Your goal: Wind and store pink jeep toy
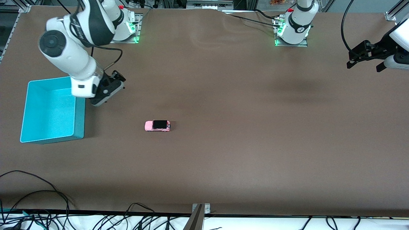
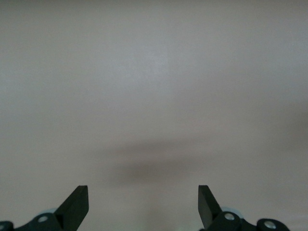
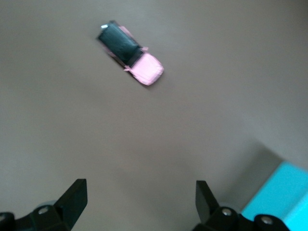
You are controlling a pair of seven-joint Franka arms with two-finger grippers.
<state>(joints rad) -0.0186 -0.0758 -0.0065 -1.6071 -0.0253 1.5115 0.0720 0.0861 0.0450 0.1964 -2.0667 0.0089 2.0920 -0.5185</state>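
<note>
Cables [image 1: 41, 204] tangle along the lower edge of the front view, over a white strip, with a metal bracket [image 1: 200, 209] at lower centre. Brown table [image 1: 243, 140], matte, with a slight ripple near the top centre and soft shadows at centre right. Jeep [image 1: 157, 125] sits on the table a little left of frame centre, on its wheels, pink hood pointing toward the bin [image 1: 32, 134], black roof on the other half. Bin is turquoise, at the left of the frame, well apart from the jeep.

Right gripper [image 1: 108, 88] hangs in the upper left, over bare table just beside the bin's corner; fingers spread, holding nothing. Right wrist view shows the jeep [image 3: 131, 53] and a bin corner [image 3: 284, 192].

Left gripper [image 1: 366, 60] hovers at the upper right edge over the table, fingers released and empty; left wrist view shows only bare surface. Arm bases with green lights and aluminium framing line the top.
</note>
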